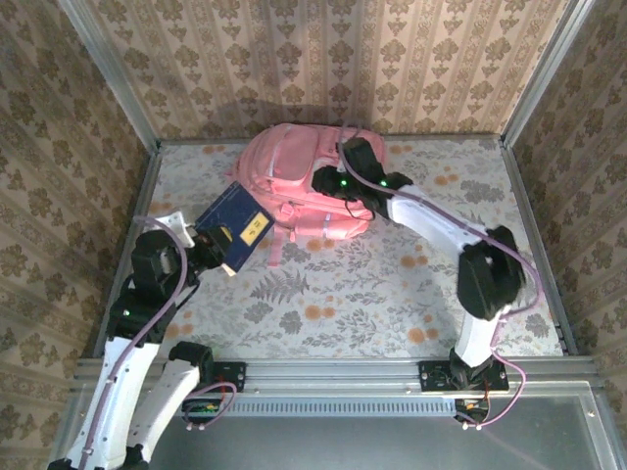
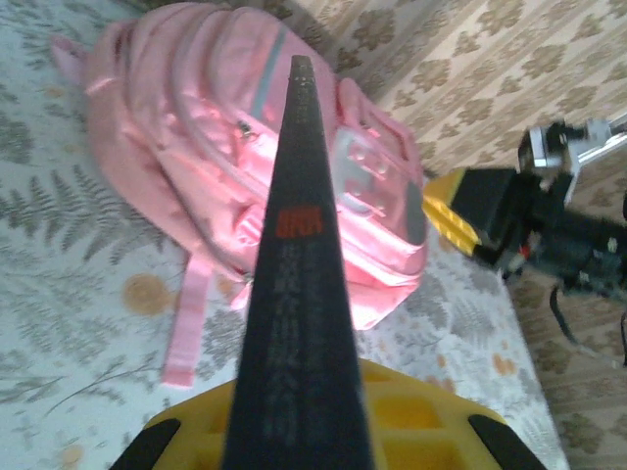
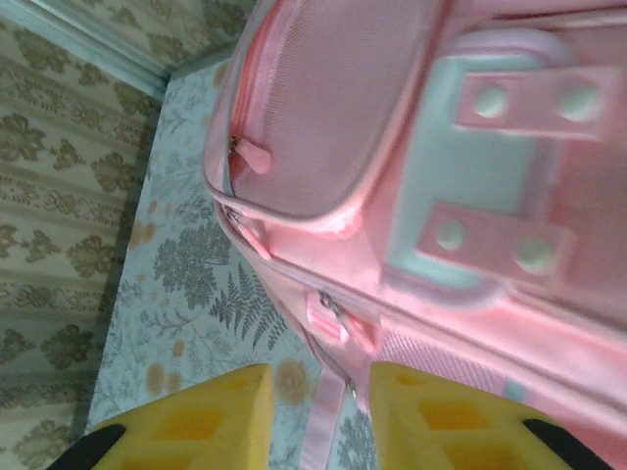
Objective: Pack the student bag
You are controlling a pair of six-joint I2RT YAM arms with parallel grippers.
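The student bag (image 1: 294,174), a large pink backpack, lies at the back middle of the table, front pockets up. My left gripper (image 1: 210,245) is shut on a dark blue book (image 1: 234,222) and holds it tilted above the table, left of the bag. In the left wrist view the book's spine (image 2: 299,294) runs up from my left gripper (image 2: 299,436) toward the bag (image 2: 196,127). My right gripper (image 1: 329,182) hovers over the bag's right side. Its yellow fingers (image 3: 196,426) stand apart, open, with a zip pull (image 3: 333,323) and a pink strap (image 3: 318,436) just beyond the gap.
The floral tablecloth (image 1: 392,294) covers the table. Patterned walls and metal rails (image 1: 549,245) close in the left, back and right sides. A pink strap (image 1: 274,250) trails from the bag toward the near side. Open cloth lies in front of the bag.
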